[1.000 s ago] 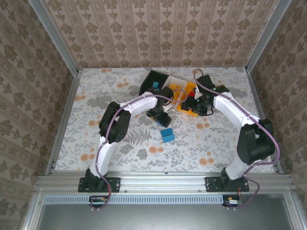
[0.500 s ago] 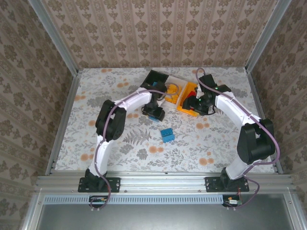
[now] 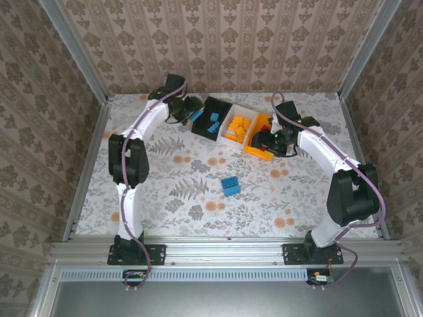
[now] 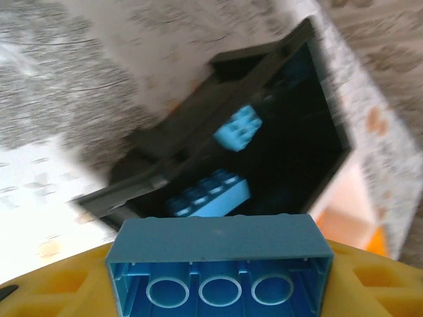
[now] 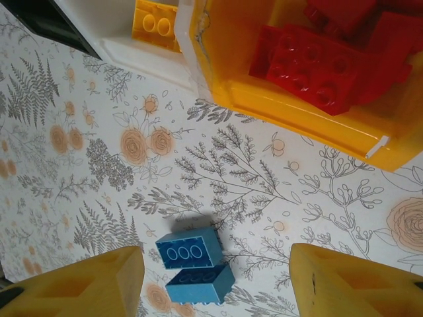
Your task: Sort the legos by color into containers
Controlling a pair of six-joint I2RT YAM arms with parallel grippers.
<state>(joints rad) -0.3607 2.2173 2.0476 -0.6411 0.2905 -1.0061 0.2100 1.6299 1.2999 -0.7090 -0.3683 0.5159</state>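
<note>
Your flower-patterned tabletop (image 3: 165, 191) is mostly open, with walls at both sides and the back. The black rectangular plastic bin (image 3: 221, 102), white plastic bin (image 3: 246, 109) and orange-yellow plastic bin (image 3: 258, 153) sit edge to edge near the back wall. Your left gripper (image 4: 215, 290) is clamped on a blue plastic lego brick (image 4: 218, 238) just beside the black bin's left rim. Your right gripper (image 5: 221, 290) hangs with its jaws spread wide by the orange-yellow bin's near edge. Two blue lego bricks (image 3: 230, 185) lie touching mid-table, well apart from the bins.
</note>
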